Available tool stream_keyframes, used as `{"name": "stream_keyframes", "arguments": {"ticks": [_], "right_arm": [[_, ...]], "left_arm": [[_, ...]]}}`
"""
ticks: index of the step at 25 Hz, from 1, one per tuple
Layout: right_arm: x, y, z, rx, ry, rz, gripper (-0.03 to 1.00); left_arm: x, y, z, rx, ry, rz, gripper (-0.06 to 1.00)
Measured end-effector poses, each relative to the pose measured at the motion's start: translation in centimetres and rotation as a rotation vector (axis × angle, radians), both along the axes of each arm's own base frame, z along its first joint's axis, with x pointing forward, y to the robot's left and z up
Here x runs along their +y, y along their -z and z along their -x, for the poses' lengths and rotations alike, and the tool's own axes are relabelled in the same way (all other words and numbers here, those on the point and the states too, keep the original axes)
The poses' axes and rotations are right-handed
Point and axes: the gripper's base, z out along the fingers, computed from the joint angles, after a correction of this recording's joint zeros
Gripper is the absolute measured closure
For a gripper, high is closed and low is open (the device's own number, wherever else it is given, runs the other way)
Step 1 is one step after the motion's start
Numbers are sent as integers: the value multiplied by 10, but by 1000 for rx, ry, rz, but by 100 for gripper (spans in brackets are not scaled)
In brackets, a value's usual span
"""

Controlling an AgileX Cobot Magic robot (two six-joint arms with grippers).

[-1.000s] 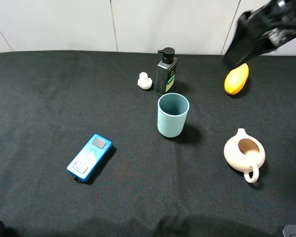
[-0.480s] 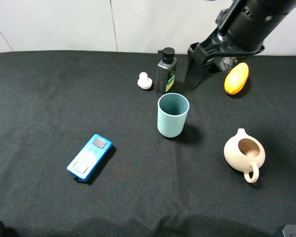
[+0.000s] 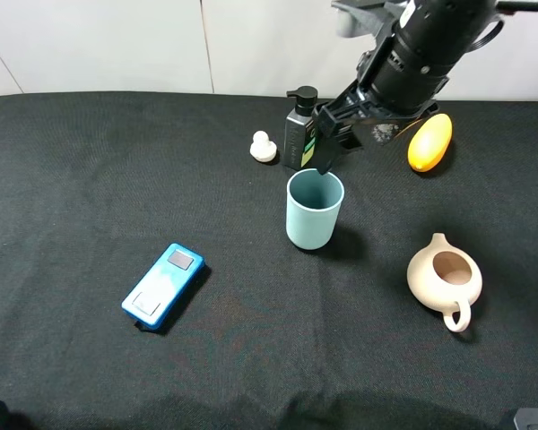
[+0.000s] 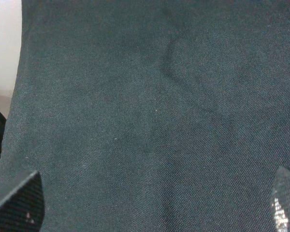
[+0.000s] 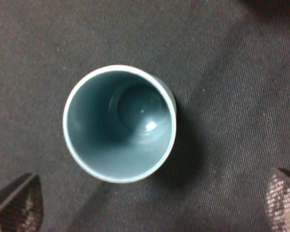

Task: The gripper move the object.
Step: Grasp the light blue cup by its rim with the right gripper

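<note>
Desk [image 3: 72,179] carries a blue gadget [image 3: 162,285] at left. At centre the cup [image 3: 314,209] stands upright, just near of a pump bottle [image 3: 300,128]. Right hand [image 3: 351,141] hovers over its far rim, spread wide, probably to straddle its wall.

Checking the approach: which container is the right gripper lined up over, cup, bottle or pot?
The teal cup, centred under the open right gripper; the bottle stands behind, the beige pot aside.
</note>
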Motion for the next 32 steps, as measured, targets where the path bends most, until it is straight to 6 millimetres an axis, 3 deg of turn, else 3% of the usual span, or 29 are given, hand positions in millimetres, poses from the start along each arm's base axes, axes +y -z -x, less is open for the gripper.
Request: {"name": "stream_keyframes", "arguments": {"ticks": [13,32], "right_arm": [[11,39,-22,39,2,48,27],[17,95,-35,107,-1,120,27]], "left_arm": [[0,0,0,0,0,0,-5],[0,0,0,0,0,0,-5]]}}
